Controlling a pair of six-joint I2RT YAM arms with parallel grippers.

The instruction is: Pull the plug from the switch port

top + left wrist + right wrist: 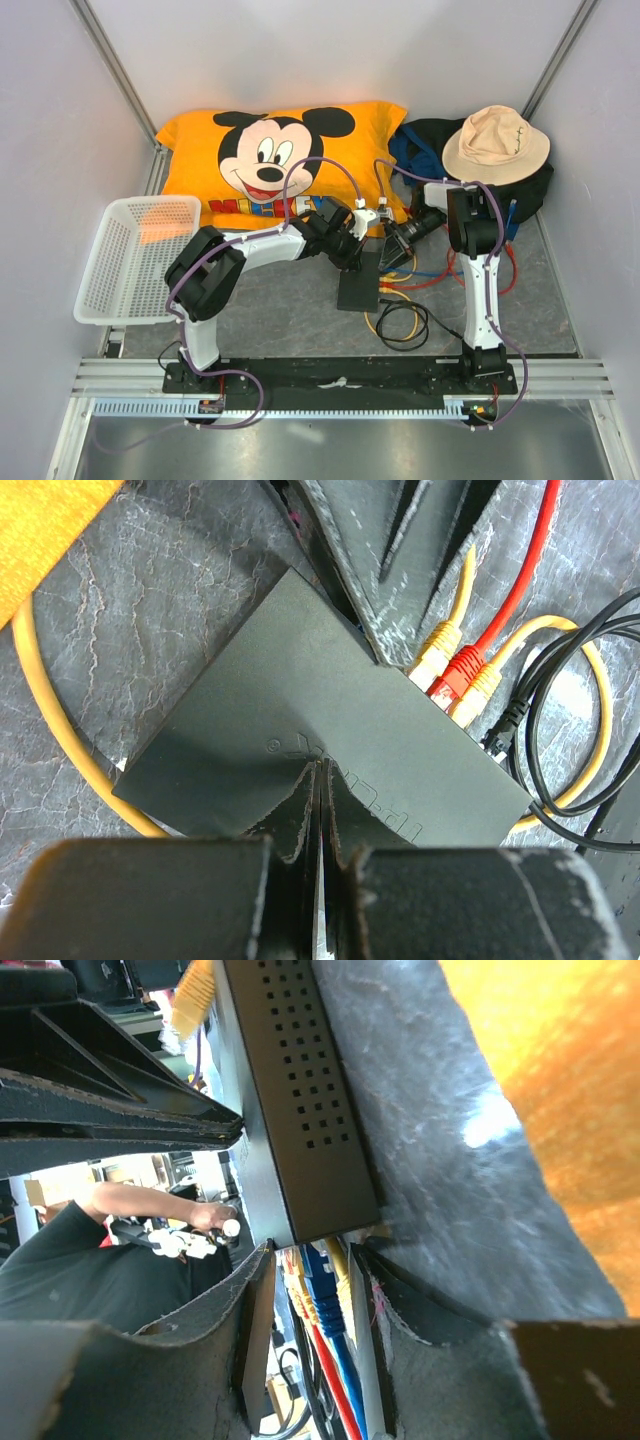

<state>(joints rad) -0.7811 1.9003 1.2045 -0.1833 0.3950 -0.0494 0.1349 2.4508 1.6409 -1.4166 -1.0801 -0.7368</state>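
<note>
Surrounding the switch (pixel 359 283): cables (pixel 400 322), pillow (pixel 280 160), basket (pixel 135 258).

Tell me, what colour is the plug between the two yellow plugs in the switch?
Red; the plug shows best in the left wrist view.

From above, the flat matte-black switch box (pixel 357 288) shows its near half and part of its far half. The left pincer (pixel 354 262) covers the far end, and the right pincer (pixel 386 262) hides the far part of the socket edge. On the right wrist view, blue, red and yellow cables (pixel 322 1305) crowd between the jaws, and whether any plug is pinched can't be told. On the left wrist view, the embossed logo (pixel 385 805) is half lost behind closed fingers (pixel 285 825).
</note>
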